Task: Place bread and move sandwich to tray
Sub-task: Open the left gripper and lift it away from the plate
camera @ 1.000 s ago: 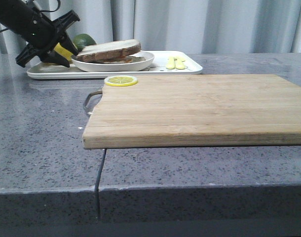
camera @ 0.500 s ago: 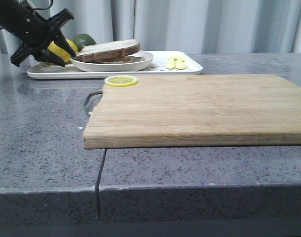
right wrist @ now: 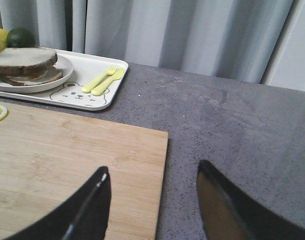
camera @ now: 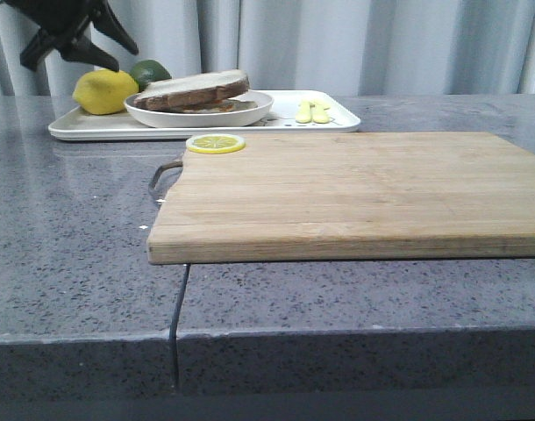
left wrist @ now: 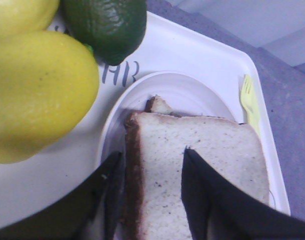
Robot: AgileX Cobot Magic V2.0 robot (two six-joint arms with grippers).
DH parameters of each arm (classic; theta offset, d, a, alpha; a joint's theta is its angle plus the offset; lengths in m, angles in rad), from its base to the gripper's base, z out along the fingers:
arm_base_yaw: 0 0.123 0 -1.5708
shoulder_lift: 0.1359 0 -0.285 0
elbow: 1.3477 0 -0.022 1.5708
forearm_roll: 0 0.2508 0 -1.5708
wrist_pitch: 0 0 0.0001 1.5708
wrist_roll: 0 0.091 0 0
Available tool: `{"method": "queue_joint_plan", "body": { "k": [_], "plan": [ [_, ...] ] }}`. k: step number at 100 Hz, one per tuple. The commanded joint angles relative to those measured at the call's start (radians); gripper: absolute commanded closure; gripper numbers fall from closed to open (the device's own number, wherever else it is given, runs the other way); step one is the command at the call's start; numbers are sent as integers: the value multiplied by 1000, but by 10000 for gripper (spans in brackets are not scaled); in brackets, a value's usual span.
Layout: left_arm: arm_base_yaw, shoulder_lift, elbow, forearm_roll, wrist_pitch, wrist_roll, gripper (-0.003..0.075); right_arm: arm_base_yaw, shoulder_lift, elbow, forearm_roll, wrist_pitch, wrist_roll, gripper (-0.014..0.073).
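The sandwich (camera: 193, 91) lies on a round white plate (camera: 250, 110) that stands on the white tray (camera: 338, 121) at the back left. Its top bread slice (left wrist: 202, 155) is pale with a brown crust, and a lower slice peeks out under it; no egg shows. My left gripper (camera: 74, 60) hangs open and empty, high over the tray's left end. In its wrist view the gripper (left wrist: 151, 152) is over the slice's crust edge without touching it. My right gripper (right wrist: 152, 172) is open and empty over the right edge of the wooden cutting board (right wrist: 67, 155).
Two lemons (camera: 105, 91) and a lime (camera: 151, 70) sit on the tray's left end, and a yellow fork and knife (camera: 311, 111) on its right. A lemon slice (camera: 215, 143) lies on the board's far left corner. Grey curtains hang behind the grey table.
My left gripper has risen up and away from the tray's left end, still open and empty, uncovering the lemons. The sandwich and plate have not moved.
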Motion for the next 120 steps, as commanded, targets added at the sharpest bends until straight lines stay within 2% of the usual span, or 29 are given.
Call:
{"method": "queue_joint_plan", "body": {
  "k": [1, 16, 36, 66, 89, 120],
  "plan": [
    [19, -86, -79, -40, 35, -8, 467, -6, 2, -26, -8, -83, 0, 186],
    [42, -140, -101, -2, 71, 0, 467, -6, 2, -26, -8, -83, 0, 186],
    [47, -236, -99, 161, 84, 4, 467, -6, 2, -26, -8, -79, 0, 186],
    [41, -369, -8, 166, 52, 106, 468, -6, 2, -26, -8, -79, 0, 186],
    [26, -527, 217, 166, -90, 189, 468, -6, 2, -26, -8, -79, 0, 186],
    [-25, -864, 730, 166, -404, 313, 470, -6, 2, -26, -8, -79, 0, 186]
  ]
}}
